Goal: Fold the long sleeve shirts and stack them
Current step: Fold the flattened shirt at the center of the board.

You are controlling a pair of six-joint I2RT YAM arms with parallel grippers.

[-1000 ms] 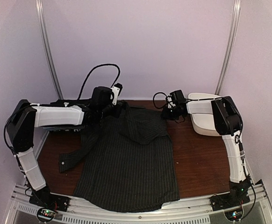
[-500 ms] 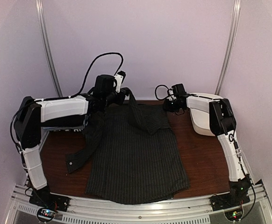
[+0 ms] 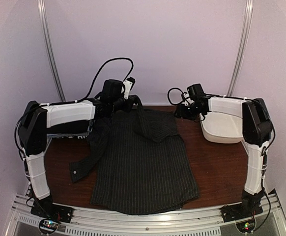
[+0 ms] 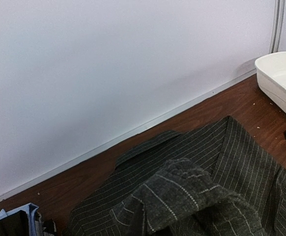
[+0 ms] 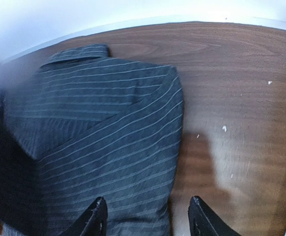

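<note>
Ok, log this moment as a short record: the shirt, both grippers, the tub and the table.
shirt: pinstriped shirt, spread flat on the table, right sleeve lifted and draped over it
sleeve: one sleeve trails off to the left side
left gripper: left gripper shut on the shirt's other sleeve, raised
right gripper: right gripper open, holding nothing, over the shirt's right edge
tub: white tub, far right, apart from the shirt
table: brown wood table

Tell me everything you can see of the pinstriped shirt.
The pinstriped shirt is dark charcoal cloth with fine pale stripes. It lies mostly flat on the brown table, hem toward the arms, one sleeve trailing left. Its other sleeve is folded over, and a bunched piece rises to the left pincer, shut on it. The right pincer hangs open above its far right edge.
</note>
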